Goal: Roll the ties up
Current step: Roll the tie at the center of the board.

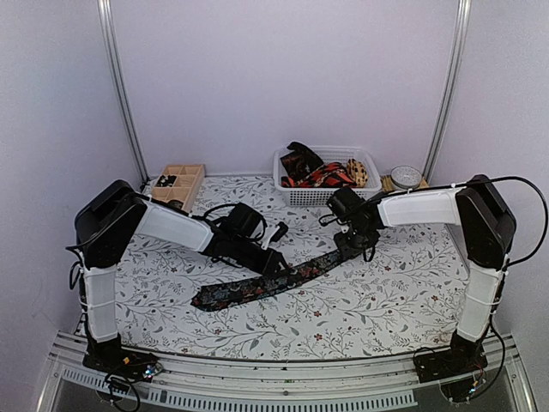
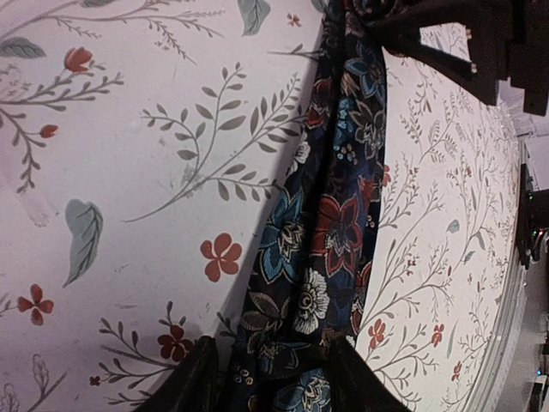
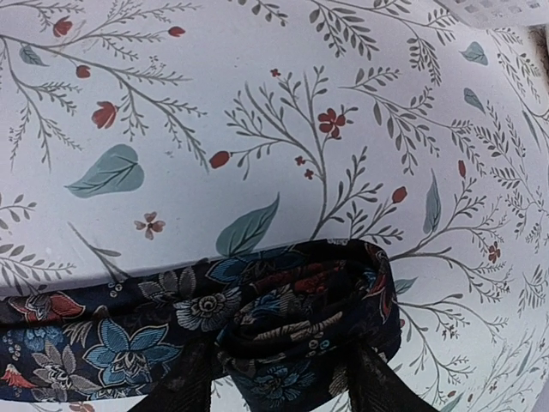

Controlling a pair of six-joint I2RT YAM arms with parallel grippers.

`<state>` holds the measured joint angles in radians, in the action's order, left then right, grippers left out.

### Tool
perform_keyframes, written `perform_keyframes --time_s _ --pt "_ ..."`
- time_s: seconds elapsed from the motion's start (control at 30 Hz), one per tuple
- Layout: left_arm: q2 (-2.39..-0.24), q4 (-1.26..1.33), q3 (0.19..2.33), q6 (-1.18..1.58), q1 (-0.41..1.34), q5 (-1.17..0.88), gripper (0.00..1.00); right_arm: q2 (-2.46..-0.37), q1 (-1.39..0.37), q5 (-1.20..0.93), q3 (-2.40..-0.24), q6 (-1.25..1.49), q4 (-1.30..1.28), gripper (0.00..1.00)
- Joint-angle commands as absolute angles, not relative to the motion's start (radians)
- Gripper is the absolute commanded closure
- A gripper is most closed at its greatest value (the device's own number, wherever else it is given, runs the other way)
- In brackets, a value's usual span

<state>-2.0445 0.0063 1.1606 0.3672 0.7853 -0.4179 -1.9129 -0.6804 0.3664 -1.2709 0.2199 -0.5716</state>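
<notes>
Left arm (image 1: 171, 225): reaching right, wrist low; left gripper (image 1: 274, 261) jaws partly apart, grip unclear. Right arm (image 1: 420, 208): reaching left; right gripper (image 1: 348, 249) pointing down, jaws apart.

floral tie (image 1: 266, 286): cloth, faint sheen, creased. table cover (image 1: 386, 300): smooth matt printed sheet. basket (image 1: 317, 196): white plastic mesh. tray (image 1: 184, 182): bare matt wood.

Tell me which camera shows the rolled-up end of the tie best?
The right wrist view. The roll sits low in the picture, with its layers plain between the fingers of the right gripper. The top view shows the whole tie, but that gripper hides the roll. The left wrist view shows only a flat stretch of the tie.
</notes>
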Motion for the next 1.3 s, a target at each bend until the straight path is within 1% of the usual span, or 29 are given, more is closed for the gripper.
perform_keyframes --time_s 0.0,0.17,0.33,0.6,0.7,0.83,0.93,1.07,1.2,1.27 --pt "-2.108 -0.109 1.138 0.371 0.802 -0.398 0.55 -1.805 -0.674 0.275 -1.291 0.226 -0.591 0.46" --pt "-2.095 -0.113 1.139 0.370 0.803 -0.388 0.54 -1.803 -0.665 0.236 -1.312 0.233 -0.611 0.46" --pt "-2.086 -0.122 1.155 0.365 0.801 -0.371 0.46 -1.767 -0.641 0.206 -1.346 0.232 -0.636 0.46" --pt "-2.062 -0.190 1.267 0.333 0.800 -0.334 0.23 -1.700 -0.578 0.113 -1.444 0.206 -0.692 0.40" --pt "-2.065 -0.226 1.343 0.316 0.798 -0.335 0.16 -1.671 -0.533 0.025 -1.457 0.204 -0.690 0.38" --pt "-2.096 -0.265 1.466 0.293 0.799 -0.359 0.01 -1.646 -0.417 -0.156 -1.442 0.211 -0.682 0.35" --pt "-2.150 -0.296 1.589 0.275 0.800 -0.393 0.00 -1.655 -0.325 -0.302 -1.400 0.220 -0.655 0.34" --pt "-2.264 -0.349 1.770 0.248 0.805 -0.434 0.00 -1.686 -0.264 -0.406 -1.341 0.238 -0.601 0.33" --pt "-2.383 -0.400 1.961 0.229 0.808 -0.480 0.00 -1.736 -0.214 -0.525 -1.243 0.288 -0.465 0.33" --pt "-2.435 -0.410 2.024 0.223 0.808 -0.494 0.00 -1.768 -0.193 -0.594 -1.193 0.321 -0.399 0.34"
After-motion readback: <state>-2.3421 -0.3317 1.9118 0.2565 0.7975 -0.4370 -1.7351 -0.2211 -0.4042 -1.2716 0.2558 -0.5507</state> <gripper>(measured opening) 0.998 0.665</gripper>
